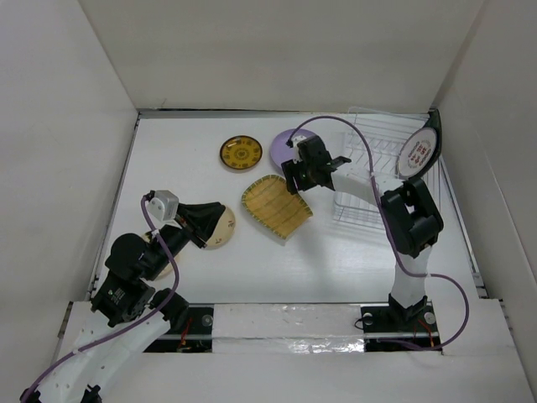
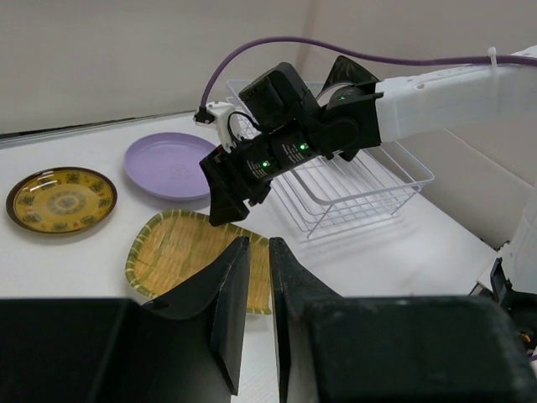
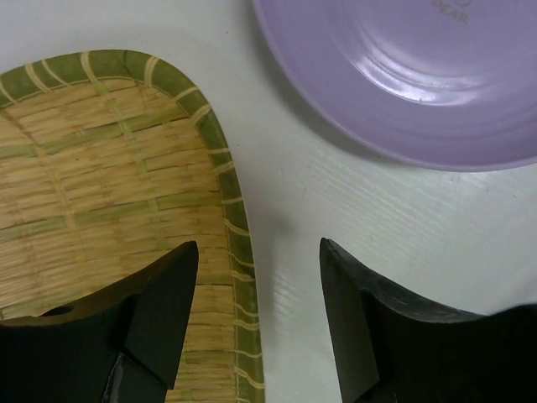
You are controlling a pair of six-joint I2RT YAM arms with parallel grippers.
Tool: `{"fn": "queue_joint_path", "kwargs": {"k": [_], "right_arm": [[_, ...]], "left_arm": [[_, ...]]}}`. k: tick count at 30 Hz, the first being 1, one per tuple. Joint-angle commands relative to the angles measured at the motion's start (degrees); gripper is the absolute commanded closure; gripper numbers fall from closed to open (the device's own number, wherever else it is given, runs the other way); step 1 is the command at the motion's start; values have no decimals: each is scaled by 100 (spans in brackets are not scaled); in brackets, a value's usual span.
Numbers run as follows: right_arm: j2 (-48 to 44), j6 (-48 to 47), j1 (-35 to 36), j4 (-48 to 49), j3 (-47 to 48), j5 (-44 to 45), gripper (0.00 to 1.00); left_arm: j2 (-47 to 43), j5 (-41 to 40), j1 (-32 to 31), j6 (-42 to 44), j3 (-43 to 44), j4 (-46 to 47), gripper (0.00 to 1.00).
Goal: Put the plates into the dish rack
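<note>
The dish rack (image 1: 369, 151) (image 2: 352, 189) stands at the back right, with a white plate with red characters (image 1: 415, 153) upright at its right end. On the table lie a brown-and-yellow plate (image 1: 241, 153) (image 2: 60, 199), a lavender plate (image 1: 278, 144) (image 2: 168, 164) (image 3: 419, 75) and a yellow ribbed plate (image 1: 277, 207) (image 2: 180, 252) (image 3: 92, 193). My right gripper (image 1: 292, 180) (image 2: 228, 201) (image 3: 257, 245) hangs open, straddling the yellow plate's right rim beside the lavender one. My left gripper (image 1: 216, 220) (image 2: 258, 241) hovers over a cream plate (image 1: 225, 232), its fingers almost together with nothing between them.
White walls close the table in on the left, back and right. The right arm (image 1: 411, 218) reaches across in front of the rack. A purple cable (image 1: 352, 134) loops above the rack. A sliver of another cream dish (image 1: 170, 267) shows under the left arm.
</note>
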Motion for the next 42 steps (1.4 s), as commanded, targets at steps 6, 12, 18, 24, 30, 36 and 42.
{"fn": "queue_joint_path", "kwargs": {"k": [6,12,18,24,30,36,42], "right_arm": [[260,212,140,108,-52,-936,49],[278,230,194,152,-185,-1279,61],[-99,291,141,416,-457,-1474,100],[-1777,458,-16,601,-406,-1045,100],[-2727,678,-973,83,314,2014,100],[-2676,-50,-1599,213,668,5000,100],[-2324,-1141,-2265,943,764,6208,100]], "left_arm": [[-15,31,-22,30,-23,227,87],[-120,102,-22,21,-14,236,87],[-270,163,-22,21,-14,254,87],[-323,251,-22,12,-5,271,87],[-463,304,-22,4,4,271,87],[-560,330,-22,-5,-5,263,86],[-542,313,-22,-23,4,254,86]]}}
